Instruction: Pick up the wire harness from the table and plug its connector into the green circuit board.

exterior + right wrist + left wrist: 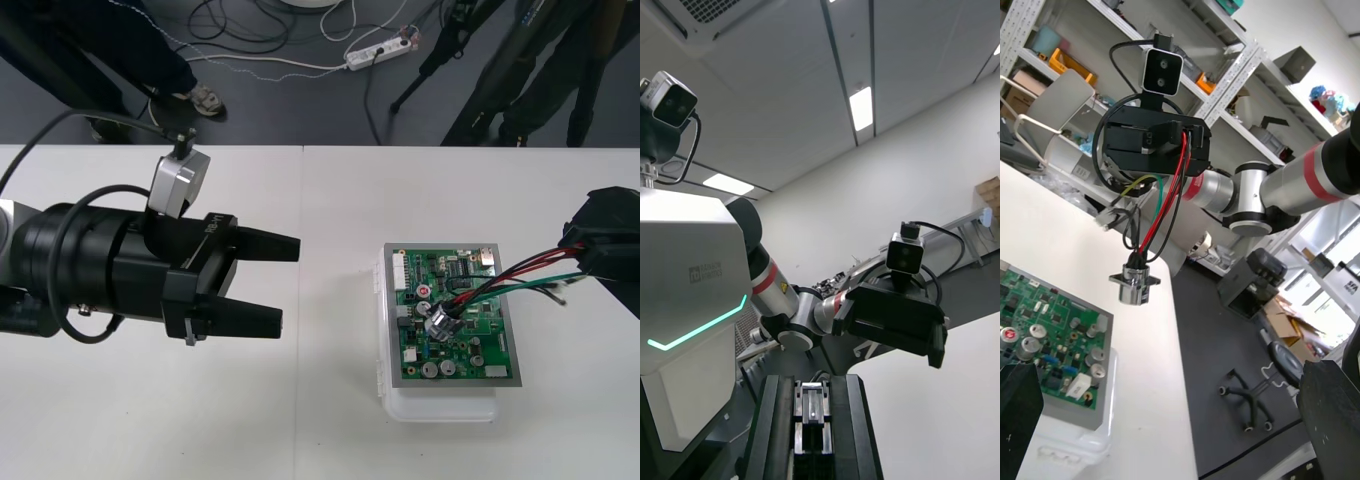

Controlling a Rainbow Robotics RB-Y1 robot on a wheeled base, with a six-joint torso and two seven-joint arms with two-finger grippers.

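Over the board point(490, 345) the chief danger, as I judge it, is the socket point(438, 322); it hangs free below the right gripper point(603, 250) on slack wires point(1161, 217), so a quick swing of that arm could drag it across the components or snag it on one; a second danger is the grip itself, for the right fingers pinch the upper end of the harness point(520, 272), and I cannot make out the plug there; if they hold only the wires, the plug may twist or slip back when pressed toward its header; the left gripper point(288, 284) stands over the table point(300, 420) to the left, well apart from the board, fingers spread and holding nothing; should it reach in to steady the socket, a careless close might catch a wire instead; the harness is thin and limp, with red, green and black strands and one yellowish, gathered into a round metal socket with a flange, hanging in the air above the board and its white base point(440, 405).
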